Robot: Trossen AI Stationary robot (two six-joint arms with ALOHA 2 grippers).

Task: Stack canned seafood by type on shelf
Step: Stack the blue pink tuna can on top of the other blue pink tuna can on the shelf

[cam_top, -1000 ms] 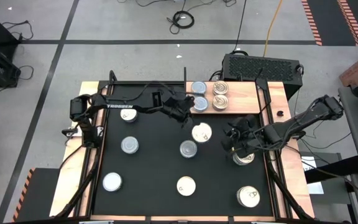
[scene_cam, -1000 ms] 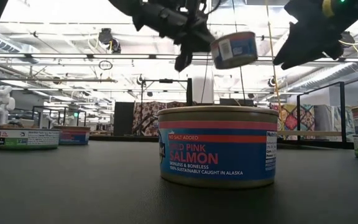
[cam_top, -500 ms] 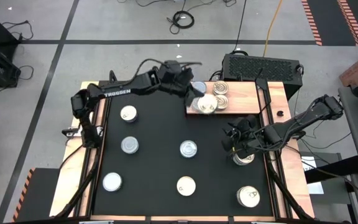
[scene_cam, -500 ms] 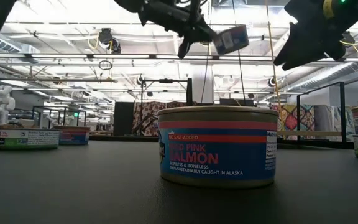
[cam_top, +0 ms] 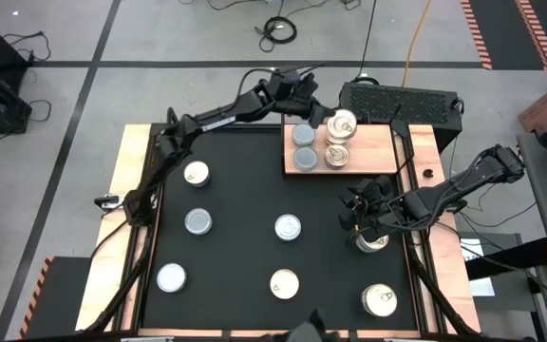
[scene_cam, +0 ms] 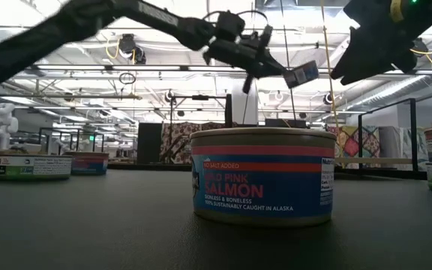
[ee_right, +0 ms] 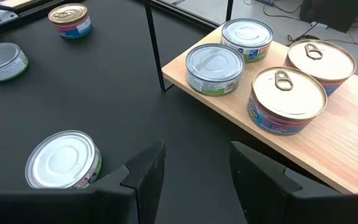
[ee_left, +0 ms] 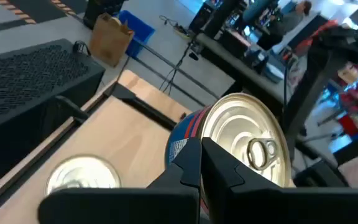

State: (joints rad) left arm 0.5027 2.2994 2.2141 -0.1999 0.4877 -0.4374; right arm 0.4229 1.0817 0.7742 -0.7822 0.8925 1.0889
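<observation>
The left gripper (cam_top: 323, 116) reaches to the upper middle of the high view, over the far edge of the shelf (cam_top: 378, 152), its fingers (ee_left: 219, 165) clenched on a gold-topped can (cam_top: 343, 123). In the left wrist view that held can (ee_left: 241, 146) is tilted, pull-tab top facing the camera, with the two dark fingers crossing its lower left rim from below; another gold-topped can (ee_left: 82, 172) lies on the wood at lower left. In the low view the held can (scene_cam: 300, 74) hangs tilted in the upper middle of the frame, above a large salmon can (scene_cam: 262, 176) in the foreground.

On the shelf, in the high view, two silvery-blue cans (cam_top: 303, 146) stand one behind the other at its left side, with cream-topped cans (cam_top: 336, 152) just beside them to the right.

The right gripper (cam_top: 361, 217) sits at the right-middle of the high view over the black mat (cam_top: 235, 237), fingers (ee_right: 145, 174) released and apart with nothing between them. A can (cam_top: 372, 240) lies just below it in the frame. In the right wrist view a silver-topped can (ee_right: 64, 160) sits to the left of the fingers, apart from them.

Other cans are scattered on the mat: at left (cam_top: 196, 173), (cam_top: 198, 221), (cam_top: 171, 277), at centre (cam_top: 289, 227), (cam_top: 284, 283), and at lower right (cam_top: 380, 300).
</observation>
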